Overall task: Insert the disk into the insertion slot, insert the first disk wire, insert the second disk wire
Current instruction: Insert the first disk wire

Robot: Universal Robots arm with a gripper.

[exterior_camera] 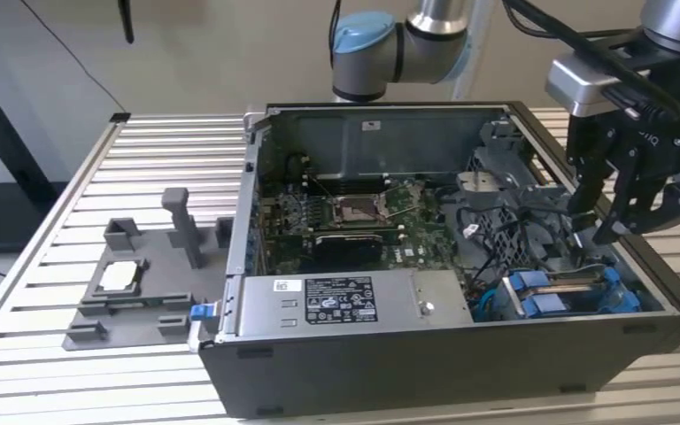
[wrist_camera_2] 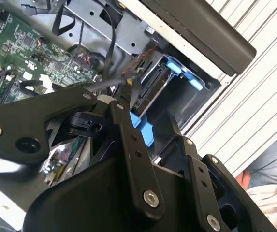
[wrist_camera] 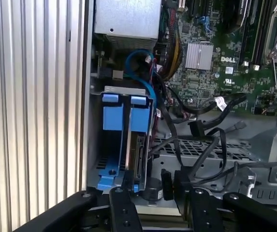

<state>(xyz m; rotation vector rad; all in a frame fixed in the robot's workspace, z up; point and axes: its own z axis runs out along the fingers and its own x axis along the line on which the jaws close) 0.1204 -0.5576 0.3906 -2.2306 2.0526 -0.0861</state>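
The disk [wrist_camera: 139, 159] stands on edge in the insertion slot [wrist_camera: 110, 170] at the case's corner, its blue carrier [wrist_camera: 138, 112] beside a second blue carrier [wrist_camera: 111, 112]. In the exterior view the blue carrier [exterior_camera: 562, 294] sits at the case's front right. My gripper [exterior_camera: 600, 221] hangs just above and behind it, open. In the first wrist view a short, round dark cylinder lies between the spread fingers [wrist_camera: 123, 210], apart from them. A plug with red and yellow leads [wrist_camera_2: 130, 85] lies close to one fingertip [wrist_camera_2: 122, 104], by the disk's edge [wrist_camera_2: 150, 87].
The open computer case [exterior_camera: 435, 372] lies on a slatted metal table [exterior_camera: 33, 354]. Inside are the motherboard [exterior_camera: 352, 212], a power supply [exterior_camera: 340, 301] and loose black cables [wrist_camera: 211, 104]. A grey stand with upright posts [exterior_camera: 139, 274] sits at the exterior view's left.
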